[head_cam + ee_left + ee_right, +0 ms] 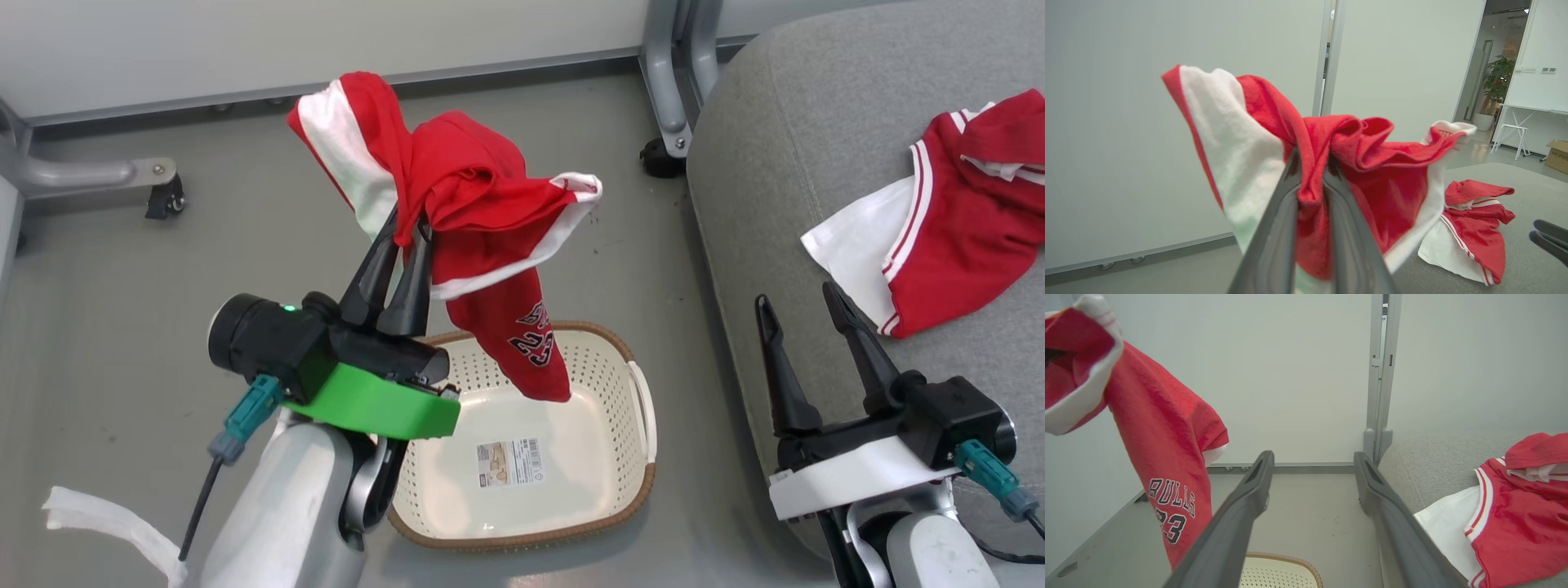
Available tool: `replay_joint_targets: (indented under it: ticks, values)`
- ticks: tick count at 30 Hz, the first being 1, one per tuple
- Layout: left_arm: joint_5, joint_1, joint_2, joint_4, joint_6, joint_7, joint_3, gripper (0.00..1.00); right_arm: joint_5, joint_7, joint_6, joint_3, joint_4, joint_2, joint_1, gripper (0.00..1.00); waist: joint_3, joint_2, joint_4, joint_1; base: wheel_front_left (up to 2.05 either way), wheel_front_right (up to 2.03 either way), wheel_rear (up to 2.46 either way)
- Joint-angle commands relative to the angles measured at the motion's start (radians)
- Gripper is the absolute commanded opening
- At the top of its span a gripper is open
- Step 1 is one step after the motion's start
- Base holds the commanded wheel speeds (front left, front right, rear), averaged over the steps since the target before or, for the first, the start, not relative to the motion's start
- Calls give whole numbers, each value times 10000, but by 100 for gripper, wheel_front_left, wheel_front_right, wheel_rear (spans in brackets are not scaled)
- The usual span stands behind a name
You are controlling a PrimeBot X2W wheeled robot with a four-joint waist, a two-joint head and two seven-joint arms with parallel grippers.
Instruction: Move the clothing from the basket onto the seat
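Note:
My left gripper (412,224) is shut on a red garment (478,204) with white cuffs and dark lettering. It hangs in the air above the cream basket (608,359), its lower end dangling over the basket's back part. The same cloth (1372,192) bunches between the left fingers (1274,228), and its lettered part (1171,465) shows at the left of the right wrist view. A second red garment (955,245) with a white panel and striped trim lies on the grey seat (784,163). My right gripper (804,306) stands open at the seat's front edge, holding nothing.
The basket's inside holds nothing but a bottom sticker (510,461). Grey metal frame legs with castors (665,98) stand at the back between basket and seat; another castor (163,200) is at the left. A white strip (106,518) lies on the floor at lower left.

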Motion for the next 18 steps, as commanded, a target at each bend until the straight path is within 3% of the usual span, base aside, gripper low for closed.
replay_joint_targets:
  ticks: [1, 18]
  values:
    - [90, 282, 48, -145, 49, -30, -36, 0, -21, 59, -10, 52, -37, -49, 187, 100, -358, 0, 74, 1, 0, 0, 0]
    - [-327, 1308, 218, -930, 122, 100, -203, 0, 110, 348, -10, 278, -19, -27, 668, 100, -906, 0, 105, 1, 0, 0, 0]
